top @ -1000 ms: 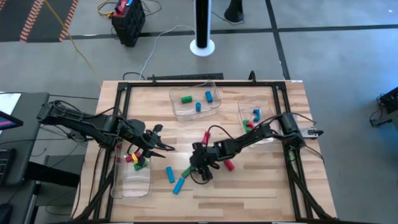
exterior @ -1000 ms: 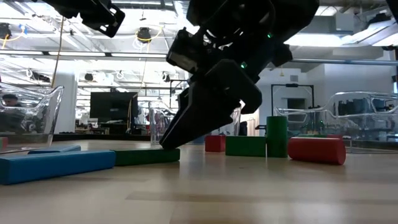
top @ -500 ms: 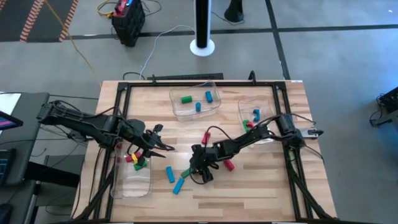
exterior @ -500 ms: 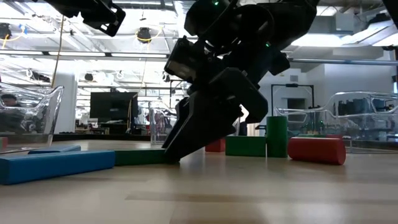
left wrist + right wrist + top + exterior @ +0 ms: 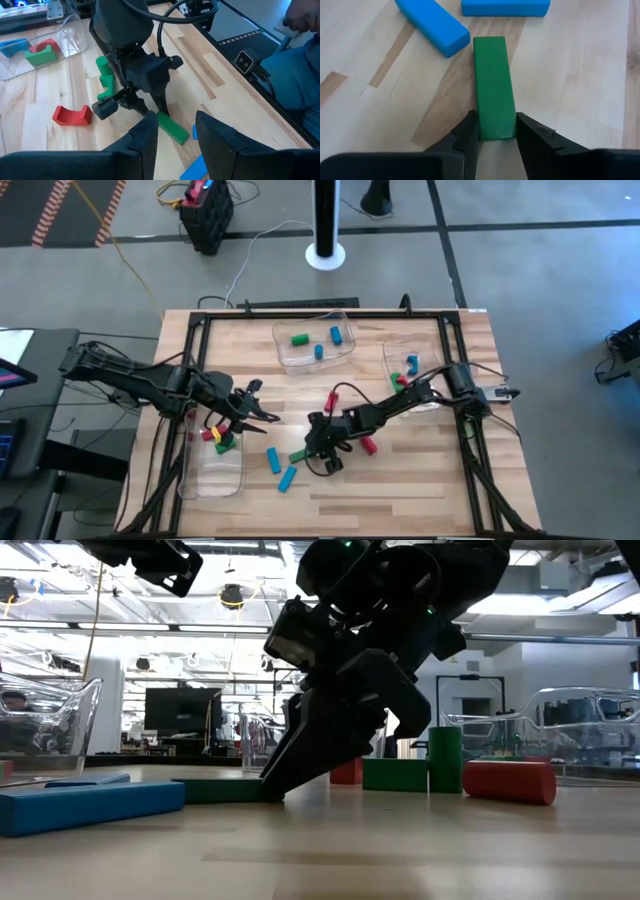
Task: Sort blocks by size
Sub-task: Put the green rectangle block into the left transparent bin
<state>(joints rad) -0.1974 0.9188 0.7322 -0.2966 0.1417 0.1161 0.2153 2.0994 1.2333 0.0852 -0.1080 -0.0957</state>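
Observation:
A green bar [image 5: 492, 85] lies flat on the table near its middle, also in the high view [image 5: 298, 455] and the low view [image 5: 215, 790]. My right gripper [image 5: 496, 125] is shut on its near end, low at the table [image 5: 318, 450]. Two blue bars [image 5: 273, 460] [image 5: 289, 477] lie just beyond it toward the table's left. A red cylinder [image 5: 368, 445] and green blocks [image 5: 395, 775] lie to the right of the gripper. My left gripper [image 5: 262, 416] hovers open and empty [image 5: 175, 135] above the table beside the left tray [image 5: 215, 470]. My right gripper pinches the green bar's two long sides at the end nearest it [image 5: 495, 131], one finger [image 5: 470, 129] on each side. The fingers slant down from the table's right and lie along the bar. The bar rests flat on the table [image 5: 215, 790].
A clear tray at the far middle [image 5: 315, 348] holds green and blue blocks. A tray at the right [image 5: 405, 370] holds red, green and blue ones. The left tray holds red and green ones. A black frame [image 5: 320, 310] rims the table.
My right gripper has gone down a little and toward the table's left, settling over the green bar's end. The bar stays flat on the table.

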